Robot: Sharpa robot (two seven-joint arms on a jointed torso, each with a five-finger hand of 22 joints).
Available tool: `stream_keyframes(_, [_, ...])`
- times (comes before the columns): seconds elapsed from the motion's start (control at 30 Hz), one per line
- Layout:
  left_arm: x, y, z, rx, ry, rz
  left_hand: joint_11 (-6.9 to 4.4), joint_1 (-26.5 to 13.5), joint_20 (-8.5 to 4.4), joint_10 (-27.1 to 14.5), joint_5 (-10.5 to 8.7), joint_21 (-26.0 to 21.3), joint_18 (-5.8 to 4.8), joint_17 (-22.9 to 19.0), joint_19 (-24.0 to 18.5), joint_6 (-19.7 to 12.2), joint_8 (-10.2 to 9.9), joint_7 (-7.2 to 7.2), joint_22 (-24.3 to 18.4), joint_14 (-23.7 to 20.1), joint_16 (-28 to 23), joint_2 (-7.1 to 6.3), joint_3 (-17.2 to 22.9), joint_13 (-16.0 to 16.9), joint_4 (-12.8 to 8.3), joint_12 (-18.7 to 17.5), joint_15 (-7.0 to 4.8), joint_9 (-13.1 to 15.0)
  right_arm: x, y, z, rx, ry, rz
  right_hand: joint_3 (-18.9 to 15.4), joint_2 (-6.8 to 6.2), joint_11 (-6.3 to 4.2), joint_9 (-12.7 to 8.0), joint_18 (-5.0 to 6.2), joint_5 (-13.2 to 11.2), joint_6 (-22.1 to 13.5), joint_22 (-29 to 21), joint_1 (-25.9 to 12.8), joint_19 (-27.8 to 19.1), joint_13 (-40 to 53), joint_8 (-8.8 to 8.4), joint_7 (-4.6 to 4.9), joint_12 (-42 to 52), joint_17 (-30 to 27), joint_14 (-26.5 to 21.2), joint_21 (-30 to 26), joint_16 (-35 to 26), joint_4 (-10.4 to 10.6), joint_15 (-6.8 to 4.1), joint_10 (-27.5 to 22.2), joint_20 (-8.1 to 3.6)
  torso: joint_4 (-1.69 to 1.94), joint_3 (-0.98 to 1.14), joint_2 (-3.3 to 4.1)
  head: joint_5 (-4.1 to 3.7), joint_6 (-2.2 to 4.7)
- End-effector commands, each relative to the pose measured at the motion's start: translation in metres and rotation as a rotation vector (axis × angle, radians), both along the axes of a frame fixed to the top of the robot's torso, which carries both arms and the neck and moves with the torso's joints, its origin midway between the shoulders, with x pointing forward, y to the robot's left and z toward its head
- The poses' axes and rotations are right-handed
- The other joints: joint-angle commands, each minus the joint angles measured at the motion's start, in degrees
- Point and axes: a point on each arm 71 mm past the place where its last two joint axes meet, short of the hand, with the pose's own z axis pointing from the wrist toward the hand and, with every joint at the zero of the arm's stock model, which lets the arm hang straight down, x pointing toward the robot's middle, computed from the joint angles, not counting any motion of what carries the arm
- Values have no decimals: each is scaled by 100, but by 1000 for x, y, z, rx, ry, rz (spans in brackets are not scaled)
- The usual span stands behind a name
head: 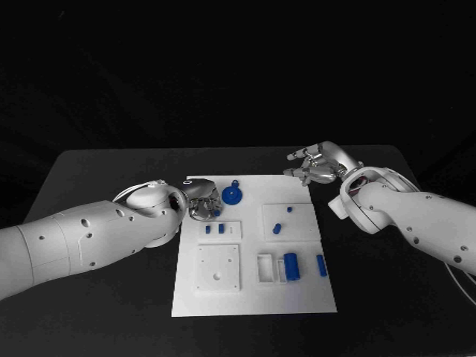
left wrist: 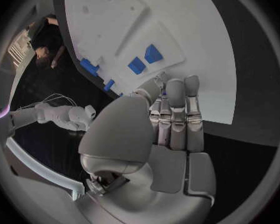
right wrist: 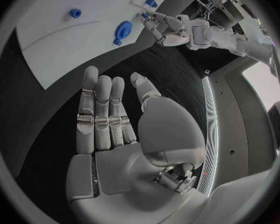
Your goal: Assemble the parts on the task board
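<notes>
- Lying flat mid-table in the head view, the matte white task board [head: 254, 286] is carrying small blue parts [head: 291, 265].
- The left hand [left wrist: 171, 115] is down at the board's edge, fingers straight and together, grasping nothing.
- The right hand [right wrist: 112, 115] is hanging spread and released above black table [right wrist: 47, 134].

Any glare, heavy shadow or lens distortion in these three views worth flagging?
Head view: the task board is bright but readable, and the black table merges into a dark surround. Left wrist view: fisheye bends the board's edges. Right wrist view: the same bending, and the right hand is evenly lit.
</notes>
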Motion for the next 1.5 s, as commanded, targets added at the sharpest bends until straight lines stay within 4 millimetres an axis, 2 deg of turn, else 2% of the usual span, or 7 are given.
stream_keyframes(0.03, [-2, -1, -1, 3, 7, -12, -4, -6, -2, -16, -69, -8, 43, -10, -32, -125, -33, -34, 117, -34, -17, -68, -10, 7, -25, 28, -20, -5, -1, 2, 0, -2, 2, 18, -5, -20, -50, 8, -105, 17, 83, -48, 33, 8, -32, -2, 31, 32, -34, -49, 55, 35, -15, -9, -90, 14, 3, -2, 2, 3, -3])
stream_keyframes(0.7, [2, 13, 3, -19, -45, 39, 39, 91, 13, -99, -97, -26, 42, -29, -73, -665, -29, -133, 129, -95, -35, -169, -34, 6, -69, 28, 8, -3, 0, 0, -2, -6, 9, 17, 7, -42, -14, 7, -123, -3, 27, -105, 67, -113, -73, -2, 50, -30, -81, -165, 5, -26, -21, 32, -215, 49, -3, 5, 2, 19, 9])
stream_keyframes(0.87, [5, 22, 6, -49, -81, 65, 98, 107, 34, -246, -62, -30, 58, -58, -132, -679, -20, -88, 129, -164, -93, -202, -12, 3, -76, 26, 43, 1, 0, 0, -4, -14, 29, 34, 127, -11, 100, 6, -142, -52, 15, -486, 123, -627, -759, -5, 103, -815, -599, -507, -75, -570, -68, 191, -412, 199, 0, 5, -2, 27, 29])
stream_keyframes(1.03, [8, 34, 11, -131, -92, 112, 146, 107, 79, -334, -42, -58, 90, -193, -304, -429, -24, 58, 132, -325, -371, -219, 97, 4, -91, 28, 83, -2, -2, 0, -8, -28, 59, 68, 636, 45, 359, -5, 8, -185, 204, -821, 90, -674, -2469, -30, 169, -2921, -1245, -397, 44, -841, -279, 318, -183, 291, -3, 5, -1, 25, 57])
stream_keyframes(1.13, [10, 42, 16, -222, -79, 159, 177, 70, 116, -349, 14, -191, 75, -342, -519, -221, -7, 169, 99, -526, -716, -218, 129, 3, -75, 28, 114, 6, -2, -2, -11, -47, 79, 88, 939, -1, 408, 6, 84, -234, 361, -714, 56, -624, -2498, -3, 153, -3544, -1374, -290, 197, -738, -443, 283, -103, 283, -3, 5, -8, 23, 82])
stream_keyframes(1.3, [12, 59, 24, -434, -1, 284, 171, -17, 135, -291, 8, -484, 39, -551, -521, -109, -21, 205, -9, -394, -1271, -202, 77, 4, -18, 28, 122, 4, -4, -6, -18, -153, 81, 127, 1289, 27, 294, 44, 156, -357, 744, -283, 139, -388, -2503, 27, 33, -3731, -1333, 108, 681, -376, -661, 121, 259, 135, 0, 7, -15, 3, 138])
stream_keyframes(1.5, [9, 70, 32, -655, 81, 347, 162, -107, 159, -253, 2, -830, -14, -656, -540, -68, -19, 200, -138, -426, -1711, -160, 16, 4, 40, 28, 143, 5, -11, -6, -28, -311, 69, 174, 1524, -1, 232, 38, 157, -452, 974, 410, 92, -587, -2502, 0, -24, -3746, -1282, 186, 1236, -87, -824, 55, 441, 61, -5, 2, -15, -73, 213])
